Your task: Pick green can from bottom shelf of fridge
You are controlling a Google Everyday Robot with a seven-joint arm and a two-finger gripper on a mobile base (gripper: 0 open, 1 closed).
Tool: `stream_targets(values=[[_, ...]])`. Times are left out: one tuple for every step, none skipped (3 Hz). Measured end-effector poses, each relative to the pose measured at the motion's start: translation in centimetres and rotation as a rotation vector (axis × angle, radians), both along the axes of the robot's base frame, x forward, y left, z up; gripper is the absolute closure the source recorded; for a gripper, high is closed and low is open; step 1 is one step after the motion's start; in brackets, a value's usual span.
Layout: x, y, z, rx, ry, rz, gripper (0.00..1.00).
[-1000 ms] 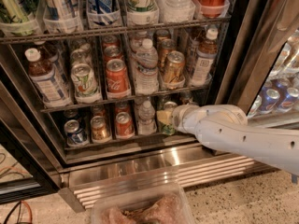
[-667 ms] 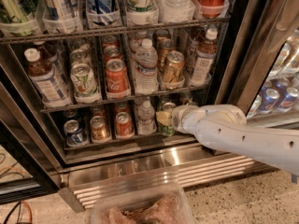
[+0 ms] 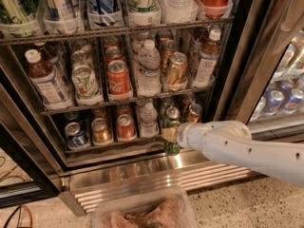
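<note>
Green can [image 3: 172,148] in the air just in front of the bottom shelf [image 3: 114,144], right-hand lane of the fridge [image 3: 222,80]; only its lower body shows. Gripper [image 3: 169,135] sits across the can's middle and hides it. It is clamped on the can. White arm [image 3: 237,146] cut off at right.

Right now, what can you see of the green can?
The green can is held in the air just in front of the bottom shelf, beside the water bottle. Only its dark-green lower body shows, because the gripper covers its middle. The gripper is clamped on it.
</note>
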State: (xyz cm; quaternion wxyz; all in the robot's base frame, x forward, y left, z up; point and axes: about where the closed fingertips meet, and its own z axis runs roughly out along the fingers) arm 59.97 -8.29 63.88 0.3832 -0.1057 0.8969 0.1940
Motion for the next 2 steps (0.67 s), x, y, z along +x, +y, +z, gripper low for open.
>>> stream_targets(values=[[-1.6,1.5,-0.4,0.039,0.050,0.003,1.00],[-2.2,3.7,0.3,0.061,0.052,0.033,1.00]])
